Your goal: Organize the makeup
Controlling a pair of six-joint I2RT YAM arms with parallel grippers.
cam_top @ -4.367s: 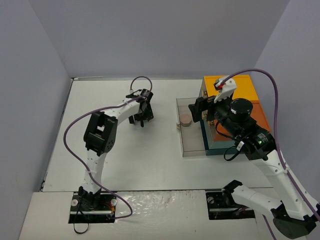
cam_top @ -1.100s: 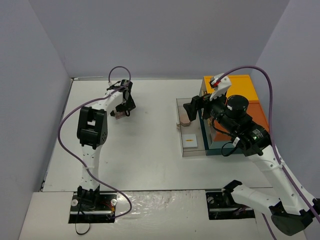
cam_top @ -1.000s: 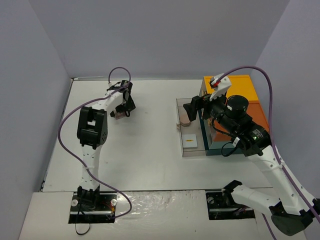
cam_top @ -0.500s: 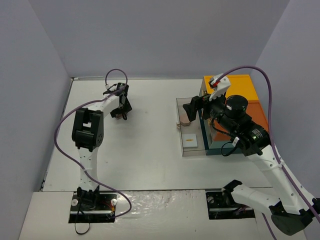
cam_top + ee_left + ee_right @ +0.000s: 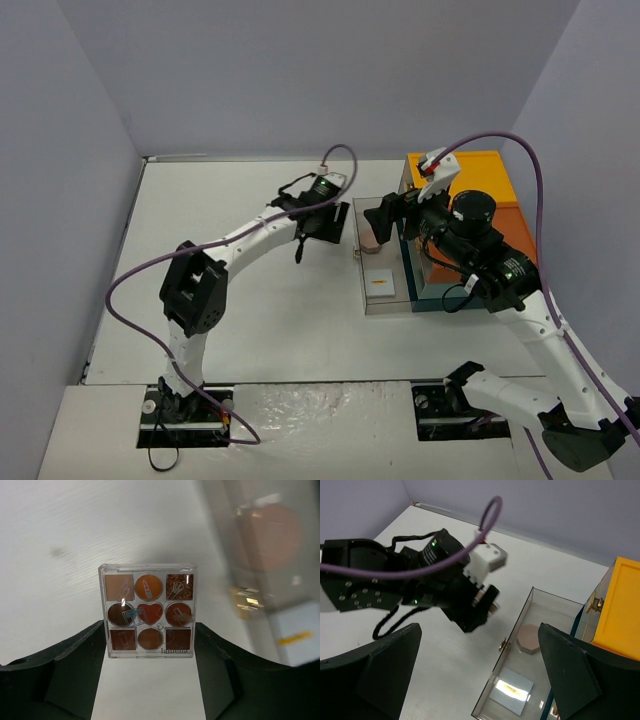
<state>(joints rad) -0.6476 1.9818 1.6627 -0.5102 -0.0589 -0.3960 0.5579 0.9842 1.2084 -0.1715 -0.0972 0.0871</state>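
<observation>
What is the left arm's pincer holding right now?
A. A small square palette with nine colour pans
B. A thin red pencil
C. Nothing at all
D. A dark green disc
A. In the left wrist view, the clear-cased palette, with its three-by-three grid of pans, sits upright in the left pincer, with a dark finger on either side.
</observation>
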